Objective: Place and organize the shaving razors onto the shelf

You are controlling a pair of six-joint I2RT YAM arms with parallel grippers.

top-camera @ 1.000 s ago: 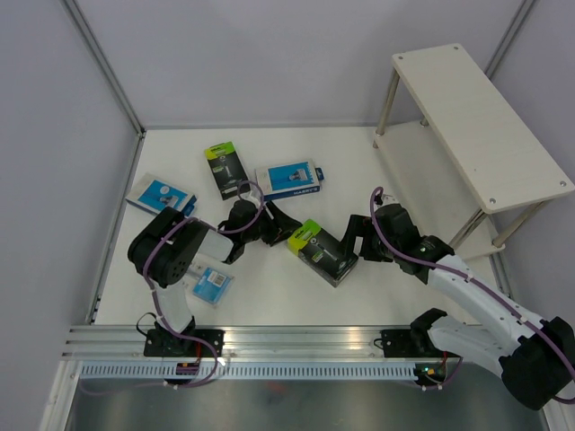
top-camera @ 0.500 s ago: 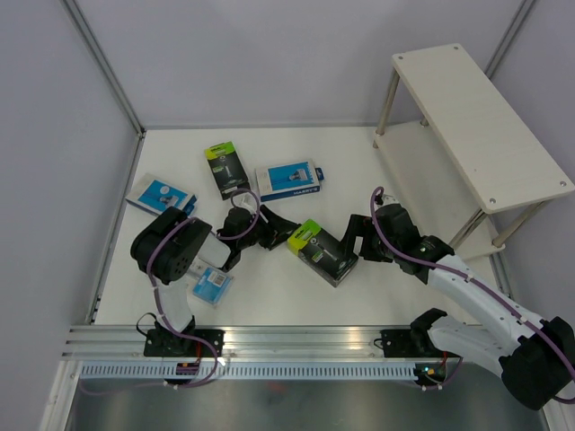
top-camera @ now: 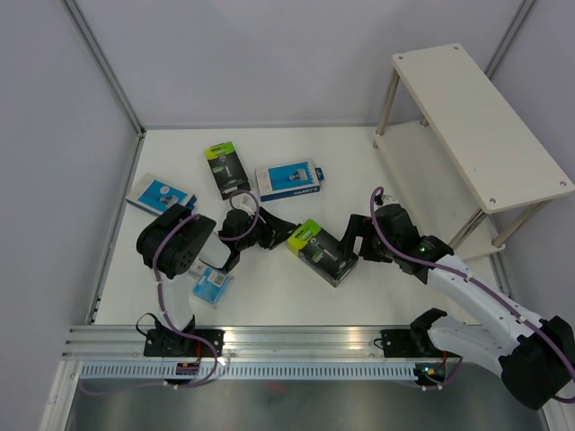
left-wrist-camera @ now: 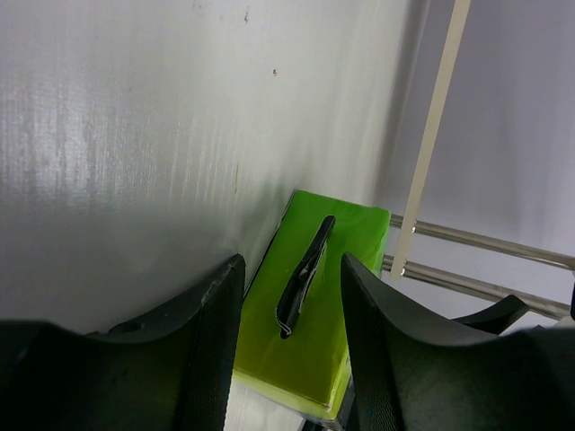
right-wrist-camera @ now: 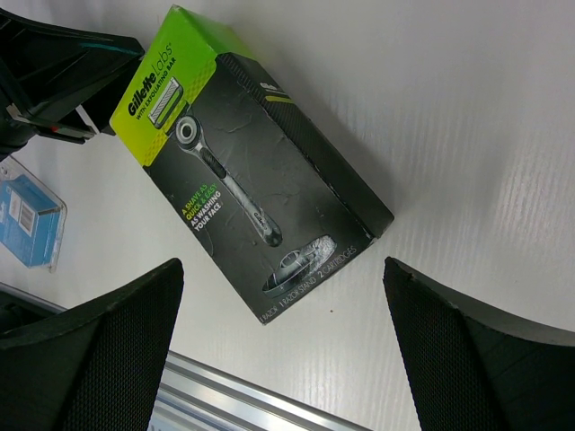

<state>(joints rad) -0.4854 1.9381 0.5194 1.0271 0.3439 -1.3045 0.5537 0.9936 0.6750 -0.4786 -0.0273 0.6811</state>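
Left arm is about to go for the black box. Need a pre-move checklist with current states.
1. Left gripper aimed at the black box: ok, the green end sits between its fingers in the wrist view.
2. Left grip made: not ok, jaws apart, nothing held.
3. Right gripper open: ok, wide, above the same box.
4. Box lying flat on the table, face up: ok.
5. Shelf top board bare: ok. Lower board partly hidden: cannot tell.
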